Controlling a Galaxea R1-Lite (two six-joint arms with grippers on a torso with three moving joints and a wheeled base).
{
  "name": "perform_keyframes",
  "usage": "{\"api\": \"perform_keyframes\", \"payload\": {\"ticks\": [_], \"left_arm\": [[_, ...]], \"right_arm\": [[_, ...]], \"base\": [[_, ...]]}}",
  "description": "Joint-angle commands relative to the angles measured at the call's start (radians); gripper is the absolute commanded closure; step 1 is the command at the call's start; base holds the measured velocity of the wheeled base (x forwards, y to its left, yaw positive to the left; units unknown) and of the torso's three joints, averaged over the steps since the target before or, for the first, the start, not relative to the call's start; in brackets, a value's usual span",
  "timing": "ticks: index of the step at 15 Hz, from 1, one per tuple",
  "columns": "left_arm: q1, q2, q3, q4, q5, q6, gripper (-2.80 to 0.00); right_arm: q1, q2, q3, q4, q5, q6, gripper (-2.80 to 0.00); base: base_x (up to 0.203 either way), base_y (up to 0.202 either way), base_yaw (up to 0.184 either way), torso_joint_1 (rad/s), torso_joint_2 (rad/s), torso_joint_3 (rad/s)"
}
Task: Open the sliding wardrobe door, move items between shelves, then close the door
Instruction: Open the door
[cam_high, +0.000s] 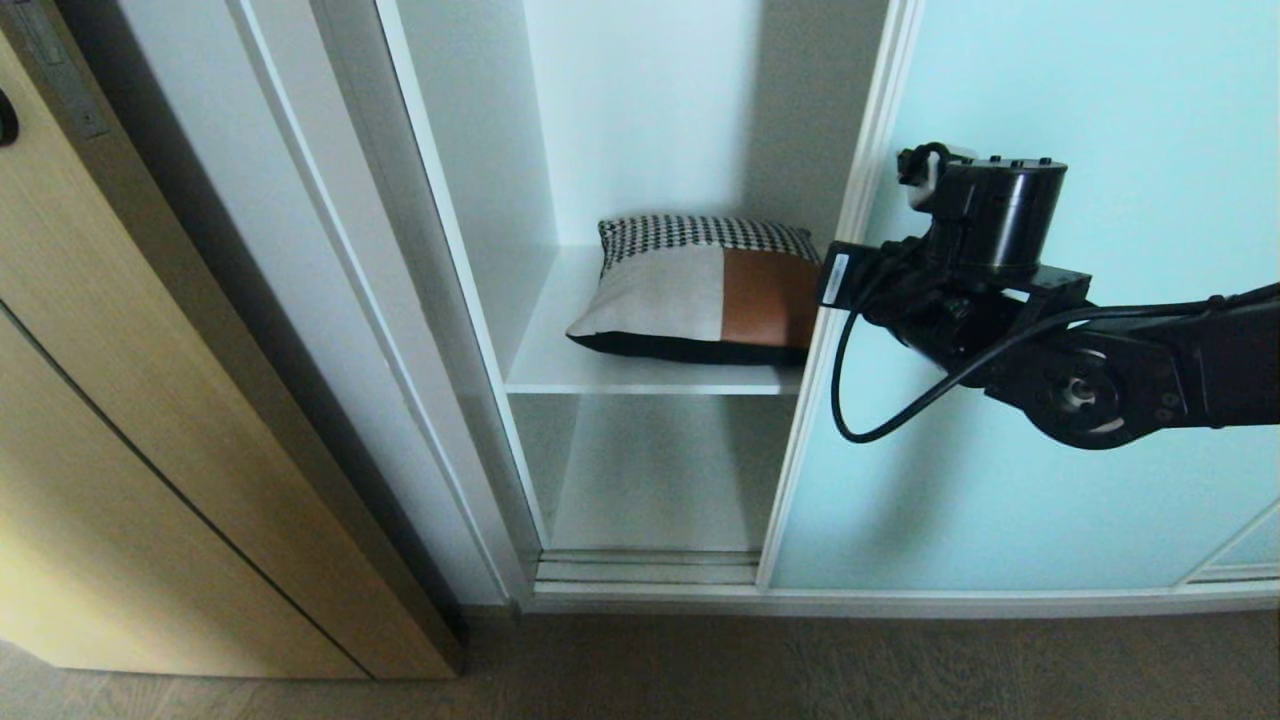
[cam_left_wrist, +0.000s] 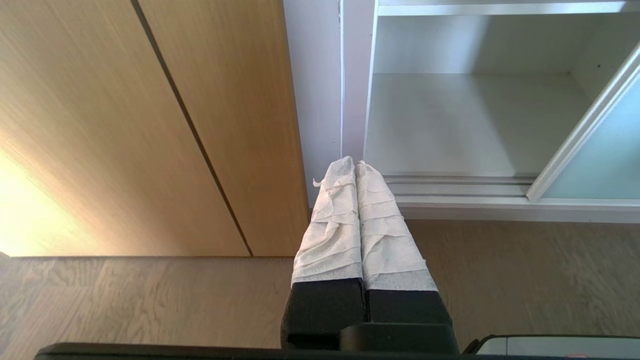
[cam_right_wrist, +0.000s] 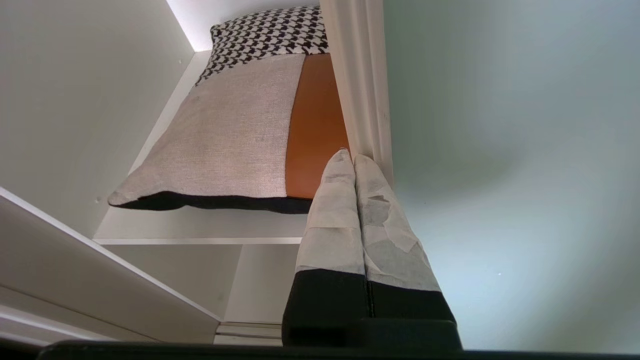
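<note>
wardrobe open | cushion (cam_high: 700, 290) lies on shelf (cam_high: 560, 370) | right end effector (cam_right_wrist: 354, 160) clenched, empty, at sliding door (cam_high: 1050, 480) frame edge, just beside cushion | left end effector (cam_left_wrist: 355, 167) clenched, parked low

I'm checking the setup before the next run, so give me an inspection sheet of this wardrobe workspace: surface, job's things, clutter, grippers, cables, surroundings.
Surface: white shelf carrying the cushion; the lower shelf is bare.
Job's things: patchwork cushion lies flat on the shelf, its right edge hidden behind the door frame; sliding door stands slid to the right, opening exposed.
Clutter: nothing seen.
Grippers: right gripper shut, empty, tips at the door's frame edge; left gripper shut, empty, low above the floor before the wardrobe.
Cables: black cable loops under the right wrist, hanging free.
Surroundings: tan wood door on the left; wood-look floor.
</note>
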Motion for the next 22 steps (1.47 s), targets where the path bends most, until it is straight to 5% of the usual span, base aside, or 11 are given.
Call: {"api": "perform_keyframes", "payload": {"ticks": [1, 15, 22], "left_arm": [[0.0, 0.002, 0.002, 0.0, 0.0, -0.001, 0.0], [0.0, 0.002, 0.002, 0.0, 0.0, 0.001, 0.0], [0.0, 0.002, 0.002, 0.0, 0.0, 0.001, 0.0]], "right_arm": [[-0.024, 0.011, -0.005, -0.003, -0.002, 0.0, 0.0], [-0.191, -0.052, 0.023, -0.005, 0.012, 0.016, 0.0], [-0.227, -0.176, 0.118, -0.002, 0.092, 0.017, 0.0]], "base": [[0.0, 0.0, 0.0, 0.0, 0.0, 0.0], [0.0, 0.0, 0.0, 0.0, 0.0, 0.0], [0.0, 0.0, 0.0, 0.0, 0.0, 0.0]]}}
